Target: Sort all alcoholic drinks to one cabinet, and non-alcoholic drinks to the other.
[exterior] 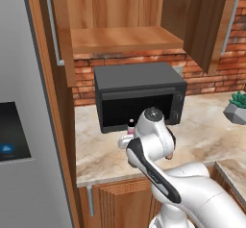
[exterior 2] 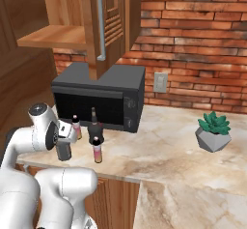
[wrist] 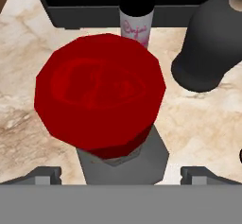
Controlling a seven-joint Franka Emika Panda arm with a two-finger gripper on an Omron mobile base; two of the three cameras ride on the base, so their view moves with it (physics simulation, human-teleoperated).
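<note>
I'm hovering my gripper (wrist: 121, 173) right over the red cap (wrist: 100, 93) of the clear-grey bottle (wrist: 124, 160) on the marble counter (wrist: 28, 76), fingers spread wide on either side, gripping nothing. A pink bottle (wrist: 136, 27) is standing just behind it, the dark bottle (wrist: 208, 43) beside, before the microwave (exterior 2: 103, 95).

Surface (exterior 2: 183, 160): beige/tan marble veining.
Microwave (exterior 2: 103, 97): black.
Square bottle (wrist: 101, 105): grey glass, red cap, next to microwave.
Round bottle (wrist: 210, 43): dark, nr-black.
Small bottles (exterior 2: 97, 149): pink w/ black caps.
Cabinets above microwave (exterior: 120, 15): light wood, silver handles.
Wall (exterior 2: 193, 30): red brick.
Plant (exterior 2: 213, 122): green, grey pot.
</note>
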